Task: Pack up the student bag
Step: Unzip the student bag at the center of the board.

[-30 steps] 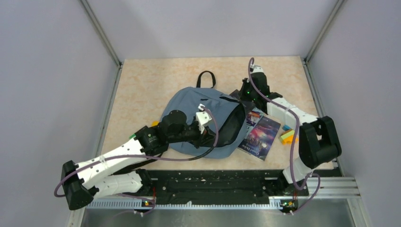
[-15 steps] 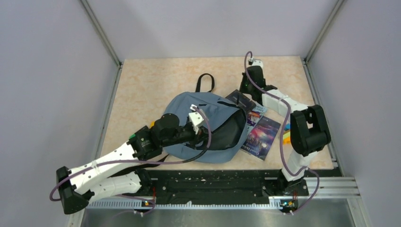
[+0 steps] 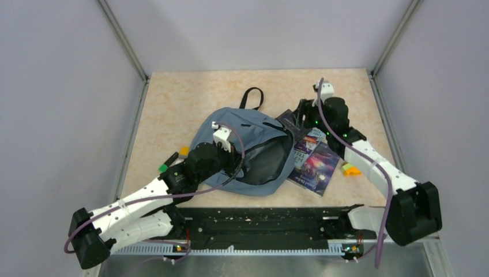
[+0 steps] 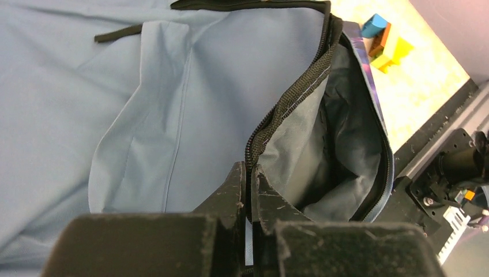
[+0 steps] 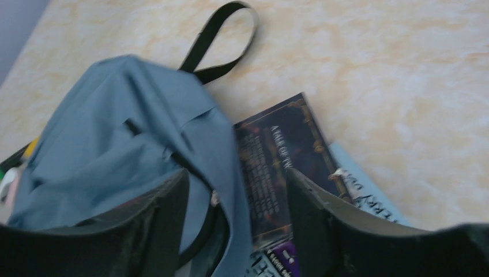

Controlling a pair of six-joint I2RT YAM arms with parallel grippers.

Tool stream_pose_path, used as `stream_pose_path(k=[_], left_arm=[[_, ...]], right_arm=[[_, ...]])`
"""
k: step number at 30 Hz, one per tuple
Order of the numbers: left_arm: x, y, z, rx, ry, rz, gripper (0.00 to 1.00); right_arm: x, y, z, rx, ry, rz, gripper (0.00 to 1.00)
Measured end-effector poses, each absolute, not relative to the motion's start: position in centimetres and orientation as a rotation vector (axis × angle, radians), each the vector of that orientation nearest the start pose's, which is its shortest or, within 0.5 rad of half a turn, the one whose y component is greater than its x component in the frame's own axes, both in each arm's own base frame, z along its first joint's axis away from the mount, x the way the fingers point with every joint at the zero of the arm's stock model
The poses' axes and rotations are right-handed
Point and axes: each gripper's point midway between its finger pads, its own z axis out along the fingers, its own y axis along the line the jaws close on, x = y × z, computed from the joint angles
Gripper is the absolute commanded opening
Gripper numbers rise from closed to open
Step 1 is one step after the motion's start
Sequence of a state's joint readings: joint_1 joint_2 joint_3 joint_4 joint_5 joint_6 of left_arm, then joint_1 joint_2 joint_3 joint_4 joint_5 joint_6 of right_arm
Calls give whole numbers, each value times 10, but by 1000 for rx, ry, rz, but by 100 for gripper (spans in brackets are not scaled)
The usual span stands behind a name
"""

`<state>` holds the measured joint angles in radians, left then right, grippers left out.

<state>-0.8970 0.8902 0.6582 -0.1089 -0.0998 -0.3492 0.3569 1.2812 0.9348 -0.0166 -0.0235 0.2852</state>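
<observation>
Currently: left gripper [image 4: 249, 173] is pinching the zipper edge of the student bag [image 4: 144, 104], which is lying directly ahead of its fingers, mouth gaping open to their right. Right gripper [image 5: 233, 187] is hovering with fingers spread wide, framing the bag's edge and a dark book [image 5: 277, 156] touching it.

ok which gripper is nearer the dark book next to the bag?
Right. The right gripper hangs open over the near edge of the dark book, beside the student bag. The left gripper is shut on the bag's zipper edge, across its opening from the book.
</observation>
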Motion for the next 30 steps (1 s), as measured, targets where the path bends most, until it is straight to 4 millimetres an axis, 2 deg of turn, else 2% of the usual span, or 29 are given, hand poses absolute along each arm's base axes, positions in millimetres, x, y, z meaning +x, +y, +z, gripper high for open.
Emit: stream_pose_path(k=[4, 7, 12, 18, 19, 20, 22, 23, 25, 27, 28, 30], left_arm=[[214, -247, 197, 365, 1955, -754, 0], [217, -244, 198, 319, 1962, -765, 0], [219, -242, 199, 278, 1971, -780, 0], [219, -242, 199, 265, 1979, -798, 0], [218, -243, 198, 268, 1981, -801, 0], [218, -244, 198, 273, 1983, -804, 0], [217, -244, 197, 277, 1987, -807, 0], [217, -245, 196, 285, 1990, -806, 9], [216, -246, 195, 308, 1990, -806, 42], [215, -248, 196, 344, 1986, -806, 67], [214, -250, 198, 367, 1982, -814, 77], [214, -256, 206, 415, 1968, -829, 84]], right_arm=[[339, 176, 200, -277, 1909, 600, 78], [311, 188, 198, -406, 1839, 704, 80], [295, 208, 215, -573, 1699, 784, 80], [287, 235, 206, -786, 1607, 814, 80], [287, 236, 204, -804, 1601, 809, 77], [288, 237, 202, -821, 1593, 801, 71], [291, 239, 198, -846, 1584, 784, 47], [293, 239, 195, -855, 1586, 779, 31], [296, 242, 191, -876, 1599, 774, 11], [299, 246, 190, -896, 1621, 784, 2], [301, 249, 191, -908, 1631, 789, 0], [306, 254, 196, -929, 1637, 793, 0]])
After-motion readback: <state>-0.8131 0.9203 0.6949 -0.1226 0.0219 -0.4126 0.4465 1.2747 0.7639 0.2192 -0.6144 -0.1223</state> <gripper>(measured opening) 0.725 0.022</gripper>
